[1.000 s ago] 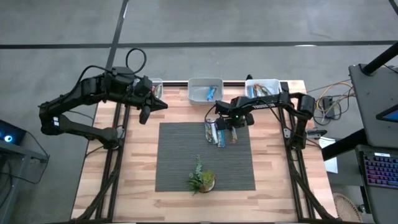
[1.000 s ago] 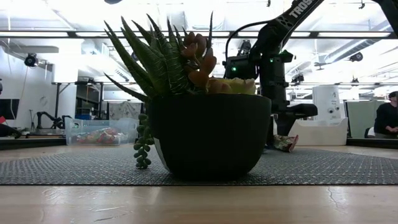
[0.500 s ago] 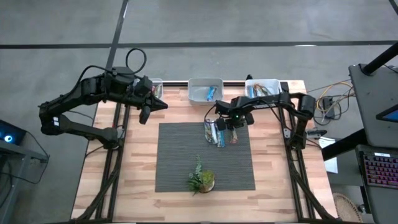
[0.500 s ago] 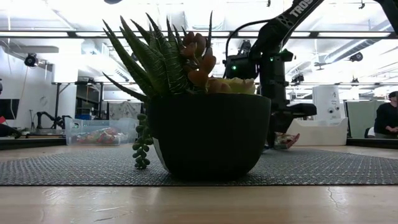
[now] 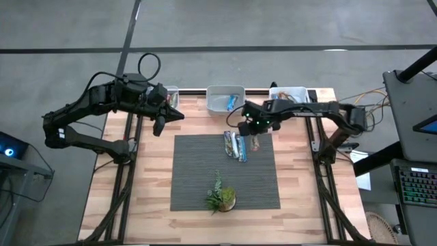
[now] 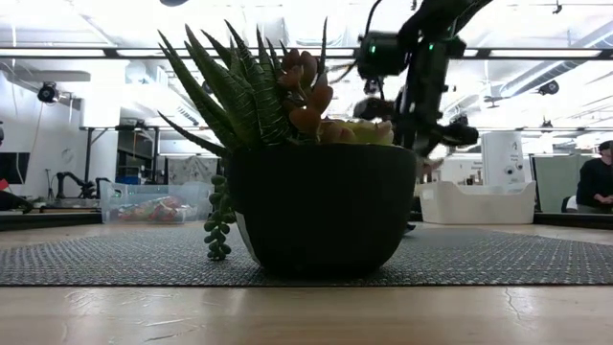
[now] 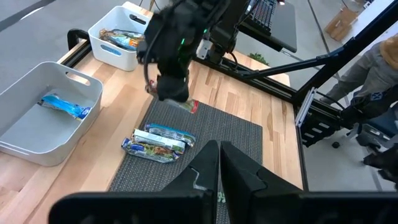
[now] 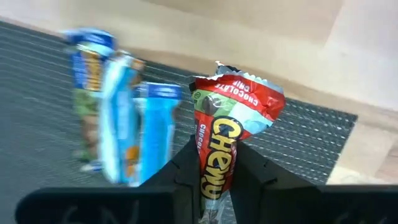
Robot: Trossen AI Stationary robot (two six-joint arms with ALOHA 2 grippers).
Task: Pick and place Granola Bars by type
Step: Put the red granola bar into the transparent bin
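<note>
Red shiny-wrapped Chewy granola bar (image 8: pixel 231 134) pinched by right gripper (image 8: pixel 213 167) above grey woven mat (image 5: pixel 198 174).
Left gripper (image 7: pixel 219 163) fingers pressed together, held over table's left rear.

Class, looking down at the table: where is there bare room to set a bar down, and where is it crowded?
Free: the grey mat left of the plant and of the blue-wrapped bars; the bare wood on the mat's left. Crowded: the mat's far edge, where the right gripper holds a red bar beside those bars; the left gripper hangs at the far left.
</note>
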